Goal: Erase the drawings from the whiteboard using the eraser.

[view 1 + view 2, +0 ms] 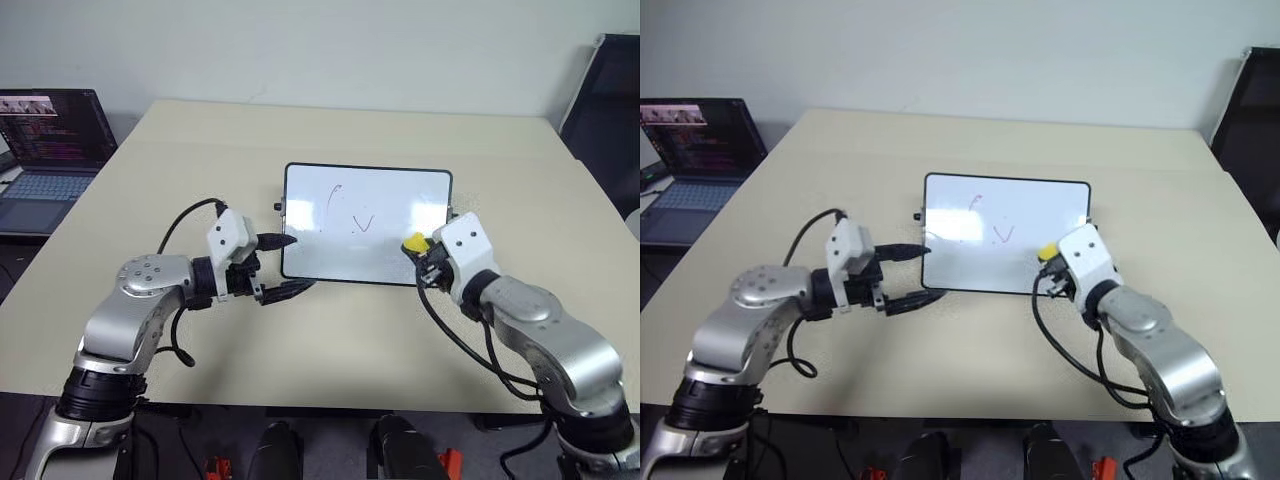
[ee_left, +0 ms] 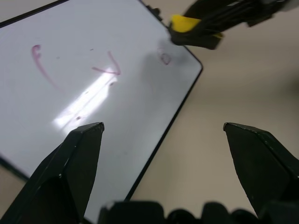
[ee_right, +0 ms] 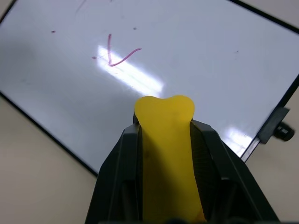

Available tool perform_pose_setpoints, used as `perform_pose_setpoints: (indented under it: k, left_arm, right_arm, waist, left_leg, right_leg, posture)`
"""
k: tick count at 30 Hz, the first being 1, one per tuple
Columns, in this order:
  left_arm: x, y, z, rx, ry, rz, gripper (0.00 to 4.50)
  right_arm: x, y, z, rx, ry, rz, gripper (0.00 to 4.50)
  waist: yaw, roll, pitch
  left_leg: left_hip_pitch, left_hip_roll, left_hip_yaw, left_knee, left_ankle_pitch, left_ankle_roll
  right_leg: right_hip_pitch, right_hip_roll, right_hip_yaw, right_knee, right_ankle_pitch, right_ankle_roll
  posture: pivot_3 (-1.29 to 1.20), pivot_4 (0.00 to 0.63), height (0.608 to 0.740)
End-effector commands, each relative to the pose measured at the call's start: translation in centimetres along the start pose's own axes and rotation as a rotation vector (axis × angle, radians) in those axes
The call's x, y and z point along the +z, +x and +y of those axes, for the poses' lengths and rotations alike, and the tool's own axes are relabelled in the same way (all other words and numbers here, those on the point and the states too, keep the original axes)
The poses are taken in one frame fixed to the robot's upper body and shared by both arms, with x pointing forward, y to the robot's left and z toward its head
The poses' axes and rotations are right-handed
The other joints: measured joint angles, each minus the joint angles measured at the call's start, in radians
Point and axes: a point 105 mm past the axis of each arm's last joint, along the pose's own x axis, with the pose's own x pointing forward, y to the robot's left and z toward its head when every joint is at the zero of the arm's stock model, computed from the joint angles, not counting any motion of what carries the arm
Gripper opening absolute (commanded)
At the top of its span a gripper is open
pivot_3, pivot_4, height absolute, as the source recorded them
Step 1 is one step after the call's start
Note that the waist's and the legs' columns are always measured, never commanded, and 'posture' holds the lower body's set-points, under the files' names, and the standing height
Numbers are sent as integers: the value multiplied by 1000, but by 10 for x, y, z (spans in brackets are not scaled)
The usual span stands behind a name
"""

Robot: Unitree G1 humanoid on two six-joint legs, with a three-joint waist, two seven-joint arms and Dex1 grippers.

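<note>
We pinch the eraser point(image 3: 166, 154) in the right gripper point(image 1: 428, 252), lower right of board point(image 1: 400, 195); it squashes, so looks soft and light. Left gripper point(image 1: 283, 266) spread, lower left edge.

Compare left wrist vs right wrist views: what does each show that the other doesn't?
Left wrist view: the left gripper, jaws wide open and empty over the whiteboard's edge, the curved red stroke, a small faint mark near the corner, and the right gripper seen from outside, carrying the eraser.

Right wrist view: the eraser up close, squeezed between the right gripper's black fingers, and a black knob on the board's short side.

Both: the whiteboard, the red "v" mark, the yellow eraser and the beige table.
</note>
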Motion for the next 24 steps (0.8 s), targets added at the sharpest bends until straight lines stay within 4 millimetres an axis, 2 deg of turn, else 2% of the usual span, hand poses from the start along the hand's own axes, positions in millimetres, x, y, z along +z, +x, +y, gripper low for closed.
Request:
perform_pose_setpoints:
  k: [1, 4, 7, 16, 17, 19, 21, 24]
  left_arm:
    - [21, 8, -8, -83, 91, -39, 4500]
    - [28, 13, -7, -107, 107, -50, 4500]
    - [33, 16, 0, -109, 118, -59, 4500]
    - [32, 17, 12, -82, 123, -50, 4500]
    - [30, 15, 16, -69, 122, -40, 4500]
    - [26, 11, 23, -52, 122, -21, 4500]
    - [24, 10, 24, -58, 124, -13, 4500]
    - [23, 10, 22, -73, 123, -12, 4500]
  right_arm:
    - [11, 7, -12, -70, -59, -60, 1090]
    - [9, 12, -15, -81, -70, -61, 1090]
    - [-3, 12, -13, -72, -71, -38, 1090]
    - [-39, 6, 19, 82, -100, 68, 1090]
    - [-40, 6, 21, 91, -114, 72, 1090]
    - [-34, 10, 11, 30, -128, 50, 1090]
    - [-24, 15, -2, -50, -124, 15, 1090]
    - [-17, 19, -7, -86, -122, -8, 1089]
  waist:
    - [1, 0, 0]
    - [1, 0, 0]
    - [0, 0, 0]
    - [-2, 0, 0]
    - [-2, 0, 0]
    - [-2, 0, 0]
    - [-3, 0, 0]
    - [-1, 0, 0]
  left_leg:
    - [0, 0, 0, 0, 0, 0]
    - [0, 0, 0, 0, 0, 0]
    - [0, 0, 0, -1, 0, 0]
    - [0, 0, -1, -1, 0, 0]
    - [0, 0, -1, -1, 0, 0]
    - [1, 0, -1, 0, 0, 0]
    - [1, 0, -1, 2, 0, 0]
    - [0, 0, -1, 2, 0, 0]
  right_leg:
    - [0, 0, 0, 0, 0, 0]
    - [0, 0, 0, 0, 0, 0]
    - [0, 0, 0, 0, 0, 1]
    - [0, 0, -1, 1, 1, 2]
    - [0, 0, -1, 2, 0, 2]
    - [0, 0, -1, 3, 0, 0]
    - [0, 0, -1, 3, 0, 0]
    - [0, 0, -1, 3, 0, 0]
  posture:
    - [0, 150, 740]
    - [0, 150, 740]
    - [0, 150, 740]
    - [0, 150, 740]
    - [0, 150, 740]
    - [0, 150, 740]
    - [0, 150, 740]
    - [0, 150, 740]
